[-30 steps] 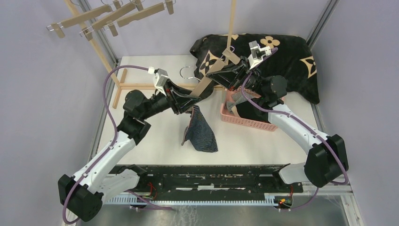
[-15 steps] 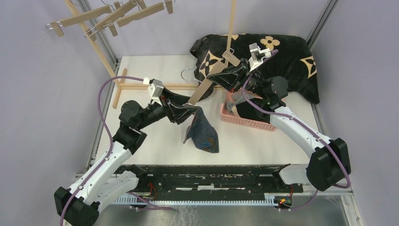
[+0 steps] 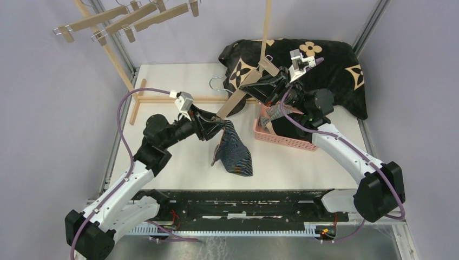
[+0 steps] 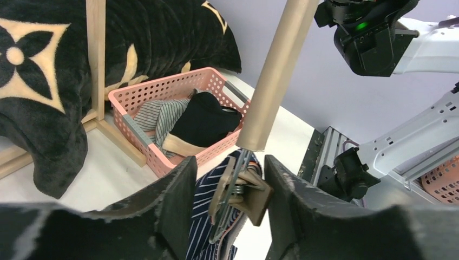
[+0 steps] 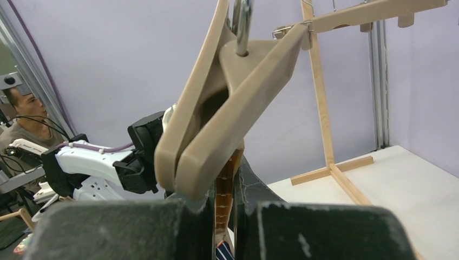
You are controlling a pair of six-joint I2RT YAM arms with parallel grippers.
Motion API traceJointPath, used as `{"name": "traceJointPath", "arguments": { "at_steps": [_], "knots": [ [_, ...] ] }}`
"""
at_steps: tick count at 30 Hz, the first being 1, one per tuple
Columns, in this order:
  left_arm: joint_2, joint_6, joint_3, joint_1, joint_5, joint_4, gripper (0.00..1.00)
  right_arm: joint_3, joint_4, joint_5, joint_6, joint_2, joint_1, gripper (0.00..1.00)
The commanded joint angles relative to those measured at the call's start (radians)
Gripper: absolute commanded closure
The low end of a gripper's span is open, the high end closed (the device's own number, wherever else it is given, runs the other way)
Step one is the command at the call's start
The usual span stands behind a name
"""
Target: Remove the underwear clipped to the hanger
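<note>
Two robot arms are handling a wooden hanger [image 3: 231, 104] with navy striped boxer shorts [image 3: 234, 151] clipped to its lower end.
The right gripper [image 5: 224, 201] is clamping the hanger's upper part between narrow jaws. The left gripper [image 4: 230, 168] is straddling the clip [image 4: 246, 195], jaws part-open. The shorts are hanging over the white surface [image 3: 178, 162]; two other pairs [image 4: 200, 119] are lying in the pink basket [image 3: 284, 141].

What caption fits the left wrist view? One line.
Left fingers straddle the clip holding the navy striped boxers; two pairs lie in the pink basket.
</note>
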Motion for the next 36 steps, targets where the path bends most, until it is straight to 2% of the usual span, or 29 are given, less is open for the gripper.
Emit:
{"name": "traceJointPath", "arguments": {
  "at_steps": [1, 5, 6, 7, 9, 10, 11, 12, 13, 14, 15, 21, 23, 24, 27, 28, 29, 32, 33, 35, 36],
  "knots": [
    [-0.002, 0.032, 0.000, -0.006, 0.000, 0.057, 0.52, 0.013, 0.054, 0.027, -0.004, -0.032, 0.000, 0.99],
    [-0.004, 0.033, 0.007, -0.006, 0.010, 0.056, 0.78, 0.012, 0.045, 0.026, -0.007, -0.023, 0.000, 0.99],
    [-0.006, 0.035, 0.008, -0.006, 0.009, 0.056, 0.91, 0.012, 0.042, 0.026, -0.009, -0.021, -0.001, 0.99],
    [-0.012, 0.037, 0.009, -0.006, 0.000, 0.056, 0.97, 0.012, 0.040, 0.026, -0.010, -0.020, -0.001, 0.99],
    [-0.032, 0.040, 0.008, -0.007, -0.019, 0.054, 0.97, 0.012, 0.033, 0.029, -0.013, -0.019, -0.001, 0.99],
    [-0.041, 0.043, 0.009, -0.006, -0.027, 0.049, 0.96, 0.010, 0.033, 0.029, -0.015, -0.020, 0.000, 0.99],
    [-0.047, 0.047, 0.013, -0.006, -0.031, 0.037, 0.90, 0.011, 0.030, 0.029, -0.016, -0.020, 0.000, 0.99],
    [-0.055, 0.055, 0.018, -0.005, -0.033, 0.022, 0.80, 0.011, 0.028, 0.029, -0.017, -0.021, -0.001, 0.99],
    [-0.061, 0.058, 0.024, -0.006, -0.037, 0.010, 0.64, 0.012, 0.028, 0.028, -0.019, -0.022, -0.001, 0.99],
    [-0.070, 0.062, 0.028, -0.005, -0.039, 0.000, 0.55, 0.011, 0.027, 0.027, -0.020, -0.023, 0.000, 0.99],
    [-0.077, 0.067, 0.032, -0.006, -0.037, -0.008, 0.52, 0.011, 0.024, 0.027, -0.019, -0.024, 0.000, 0.99],
    [-0.105, 0.064, 0.017, -0.006, -0.027, -0.011, 0.51, 0.015, 0.023, 0.027, -0.019, -0.031, -0.001, 0.99],
    [-0.105, 0.065, 0.012, -0.006, -0.028, -0.010, 0.54, 0.016, 0.022, 0.029, -0.019, -0.033, -0.001, 0.99],
    [-0.101, 0.066, 0.011, -0.006, -0.024, -0.009, 0.58, 0.017, 0.022, 0.029, -0.017, -0.034, 0.000, 0.99],
    [-0.084, 0.070, 0.020, -0.006, 0.004, -0.012, 0.91, 0.016, 0.017, 0.029, -0.019, -0.035, 0.000, 0.99],
    [-0.077, 0.068, 0.025, -0.006, 0.009, -0.014, 0.97, 0.017, 0.015, 0.030, -0.021, -0.037, 0.000, 0.99],
    [-0.073, 0.068, 0.028, -0.007, 0.019, -0.015, 0.97, 0.019, 0.013, 0.030, -0.021, -0.037, 0.000, 0.99],
    [-0.067, 0.065, 0.035, -0.006, 0.029, -0.013, 0.97, 0.019, 0.010, 0.030, -0.023, -0.037, 0.000, 0.99],
    [-0.068, 0.064, 0.037, -0.006, 0.026, -0.018, 0.93, 0.020, 0.008, 0.029, -0.023, -0.037, 0.000, 0.99],
    [-0.073, 0.062, 0.049, -0.006, 0.002, -0.042, 0.65, 0.020, 0.007, 0.026, -0.023, -0.039, -0.001, 0.99],
    [-0.078, 0.067, 0.057, -0.006, -0.015, -0.049, 0.56, 0.019, 0.004, 0.023, -0.021, -0.038, 0.000, 0.99]
  ]
}}
